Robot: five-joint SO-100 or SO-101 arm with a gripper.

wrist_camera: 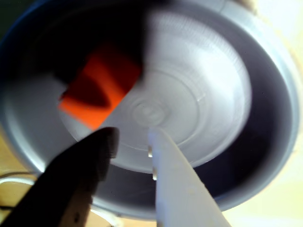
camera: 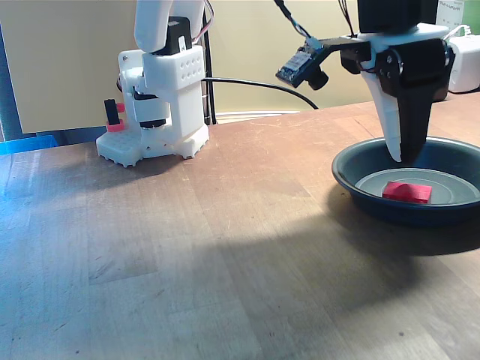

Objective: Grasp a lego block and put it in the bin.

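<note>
While the gripper (camera: 403,155) hangs over the bin (camera: 352,180), the lego block (camera: 407,192) lies flat on the bin's ringed bottom, free of both fingers.

- Block: in the fixed view its long axis runs roughly left-right, tilted slightly, sitting a bit toward the near rim from the bin's centre. In the wrist view the lego block (wrist_camera: 100,87) is motion-blurred, orange-red, long axis diagonal from lower left to upper right; studs not resolvable in either view.
- Gripper: fingertips point straight down, just above the bin floor, inside the rim line. In the wrist view the gripper (wrist_camera: 131,139) has a dark finger (wrist_camera: 75,179) and a white finger (wrist_camera: 177,184) with a visible gap between the tips, nothing in it. Jaws slightly apart, gripping nothing.
- Bin: on the wooden table (camera: 187,240), near its right edge in the fixed view.
- White robot base (camera: 161,112) stands near the table's far edge, well apart from the bin, with a small pink-and-black piece (camera: 113,116) on its left side.
- Writing: a white label (camera: 450,11) at the top right carries small print, too small to read. No brand marks legible anywhere.
</note>
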